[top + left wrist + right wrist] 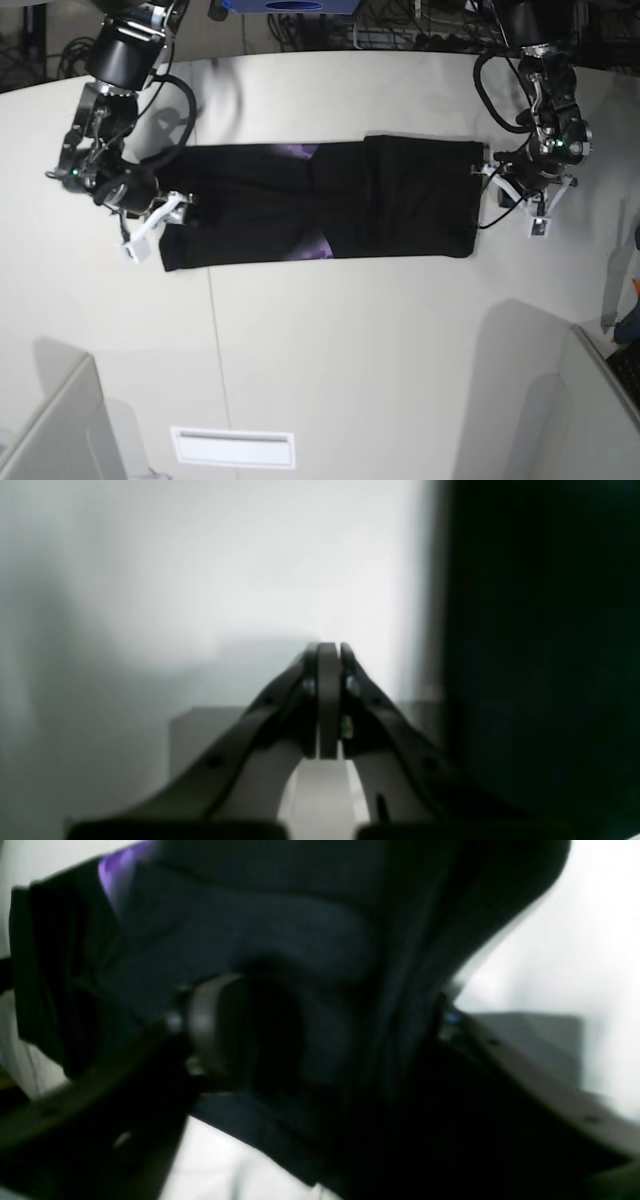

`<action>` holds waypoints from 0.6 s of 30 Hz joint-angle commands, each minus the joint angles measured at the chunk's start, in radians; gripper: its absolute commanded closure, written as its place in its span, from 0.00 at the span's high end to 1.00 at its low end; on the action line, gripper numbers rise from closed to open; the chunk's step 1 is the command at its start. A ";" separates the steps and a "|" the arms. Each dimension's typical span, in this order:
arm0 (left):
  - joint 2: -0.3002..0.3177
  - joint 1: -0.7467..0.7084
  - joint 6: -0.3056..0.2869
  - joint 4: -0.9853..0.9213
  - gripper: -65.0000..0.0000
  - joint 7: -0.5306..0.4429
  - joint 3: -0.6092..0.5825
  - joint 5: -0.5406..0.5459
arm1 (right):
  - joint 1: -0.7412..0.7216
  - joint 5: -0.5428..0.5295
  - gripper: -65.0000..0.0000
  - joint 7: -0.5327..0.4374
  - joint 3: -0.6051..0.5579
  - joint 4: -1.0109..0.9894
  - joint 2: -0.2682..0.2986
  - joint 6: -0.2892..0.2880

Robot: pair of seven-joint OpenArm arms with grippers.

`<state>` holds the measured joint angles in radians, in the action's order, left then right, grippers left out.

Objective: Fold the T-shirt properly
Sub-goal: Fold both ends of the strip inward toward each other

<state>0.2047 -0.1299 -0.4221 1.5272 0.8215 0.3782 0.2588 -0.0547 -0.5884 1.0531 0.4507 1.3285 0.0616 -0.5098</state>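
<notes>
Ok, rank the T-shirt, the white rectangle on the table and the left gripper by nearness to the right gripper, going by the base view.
1. the T-shirt: its end on the view's left lies right at the right gripper.
2. the white rectangle: lower in the view, near the table's front edge.
3. the left gripper: past the shirt's far end, on the view's right.

Left gripper (328,652): dark, seen from behind and above, jaws pressed flat together with nothing between them; two small screws show just behind the tips. Table (200,580): pale, bare and out of focus beneath the gripper, with a soft grey shadow spreading from the tips toward the left. T-shirt (545,645): a black mass filling the right side of the view, its straight edge running top to bottom, close beside the gripper but apart from it.
</notes>
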 commanded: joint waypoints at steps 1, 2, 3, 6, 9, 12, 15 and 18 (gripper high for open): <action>0.000 0.000 -0.013 -0.009 0.00 0.023 -0.015 0.003 | 0.002 0.063 0.49 0.056 -0.005 -0.028 -0.001 0.010; -0.001 0.003 -0.013 -0.023 0.00 0.023 -0.026 0.003 | -0.007 0.063 0.38 0.051 -0.005 -0.047 -0.001 0.006; -0.006 0.014 -0.013 -0.038 0.00 0.023 -0.043 0.003 | -0.015 0.063 0.27 0.046 -0.005 -0.071 -0.001 0.003; -0.021 0.034 -0.013 -0.083 0.00 0.023 -0.084 0.003 | -0.046 0.063 0.00 0.045 -0.005 -0.096 -0.001 0.003; -0.052 0.039 -0.011 -0.093 0.00 0.022 -0.143 0.003 | -0.060 0.066 0.00 0.059 -0.007 -0.033 0.001 0.010; -0.086 0.059 -0.011 -0.100 0.00 0.022 -0.193 0.003 | -0.063 0.069 0.00 0.125 -0.010 0.058 0.010 0.035; -0.123 0.065 -0.011 -0.098 0.00 0.023 -0.226 0.003 | -0.060 0.069 0.00 0.180 -0.013 0.181 0.004 0.078; -0.146 0.082 -0.011 -0.096 0.00 0.026 -0.259 0.003 | -0.055 0.068 0.00 0.214 -0.088 0.293 -0.012 0.083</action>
<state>0.0605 -0.0406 -0.4267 1.4422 0.7559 0.1253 0.2970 -0.0902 -0.4824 1.2778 0.3676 1.6104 0.0586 -0.4194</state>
